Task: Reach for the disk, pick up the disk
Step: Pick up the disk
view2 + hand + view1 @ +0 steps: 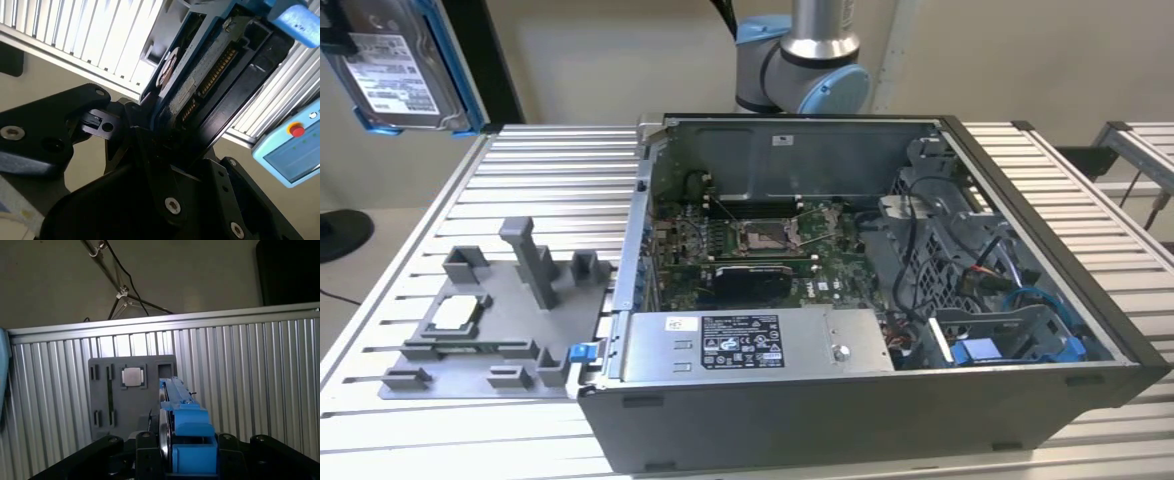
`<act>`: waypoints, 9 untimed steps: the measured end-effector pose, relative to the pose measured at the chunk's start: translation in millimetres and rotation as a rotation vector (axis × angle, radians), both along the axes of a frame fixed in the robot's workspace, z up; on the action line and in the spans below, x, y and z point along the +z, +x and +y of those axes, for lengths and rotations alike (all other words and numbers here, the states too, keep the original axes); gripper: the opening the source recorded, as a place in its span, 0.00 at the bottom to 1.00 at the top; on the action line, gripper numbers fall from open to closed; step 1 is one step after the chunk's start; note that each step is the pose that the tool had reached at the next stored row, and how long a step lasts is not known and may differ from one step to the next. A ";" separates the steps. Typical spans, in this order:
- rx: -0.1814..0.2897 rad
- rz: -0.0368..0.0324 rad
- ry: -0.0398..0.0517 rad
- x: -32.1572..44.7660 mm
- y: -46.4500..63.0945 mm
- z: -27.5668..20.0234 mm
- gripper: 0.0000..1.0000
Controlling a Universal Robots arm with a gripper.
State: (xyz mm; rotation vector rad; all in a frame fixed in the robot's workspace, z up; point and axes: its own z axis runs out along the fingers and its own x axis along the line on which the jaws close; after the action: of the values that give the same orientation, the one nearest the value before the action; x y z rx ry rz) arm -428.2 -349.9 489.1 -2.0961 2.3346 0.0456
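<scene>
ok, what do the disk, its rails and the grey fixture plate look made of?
disk: silver-grey body with a dull sheen, looks metal; white label looks paper.
rails: saturated blue, matte, likely plastic.
fixture plate: uniform matte grey, probably plastic, can't be sure.

Disk [403, 62]: flat silver-grey hard drive with a white barcode label and blue edge rails. It hangs upright, label outward, above the table's [520, 170] far corner at the exterior view's left. The gripper [184, 445] clamps it edge-on.
</scene>
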 end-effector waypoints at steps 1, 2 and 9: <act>0.000 0.0001 0.0000 1.9 0.0 0.0 0.00; 0.000 0.0001 0.0000 3.9 0.0 0.0 0.00; 0.000 0.0001 0.0000 17.9 0.0 0.0 0.00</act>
State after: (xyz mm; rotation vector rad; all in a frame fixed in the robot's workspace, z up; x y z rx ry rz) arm -428.2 -349.9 507.0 -2.0962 2.3347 0.0457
